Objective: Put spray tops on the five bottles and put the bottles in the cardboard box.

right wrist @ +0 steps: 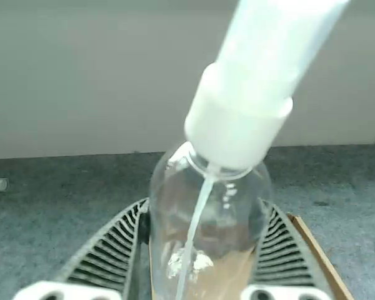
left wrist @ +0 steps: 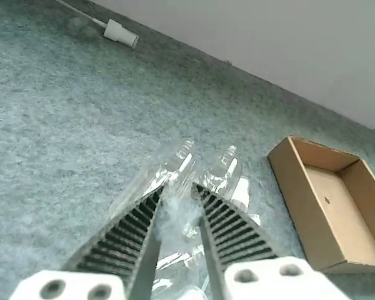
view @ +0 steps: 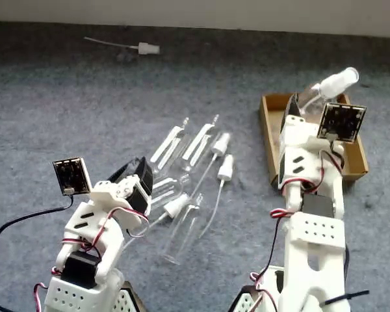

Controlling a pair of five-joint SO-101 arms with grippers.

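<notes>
Bottle [view: 311, 99] with spray top [view: 341, 79] on, pinched in right end effector [right wrist: 206, 215], tilted above cardboard box [view: 270, 140]. Risk: a high release bounces it off the rim. Left end effector [left wrist: 177, 190] sits at loose bottles [view: 184, 229] on table [view: 65, 104], can't tell its grip; a nudge rolls them away

The high camera is looking down over the table [view: 52, 97] from behind the arms [view: 312, 234], covering the whole workspace. The left wrist camera is sighting along the left gripper [left wrist: 177, 189], close above the bottles [left wrist: 175, 159], toward the box [left wrist: 300, 206]. The right wrist camera is facing the wall [right wrist: 81, 75], very close to a gripped bottle [right wrist: 206, 237]. All three are sharing the box.
</notes>
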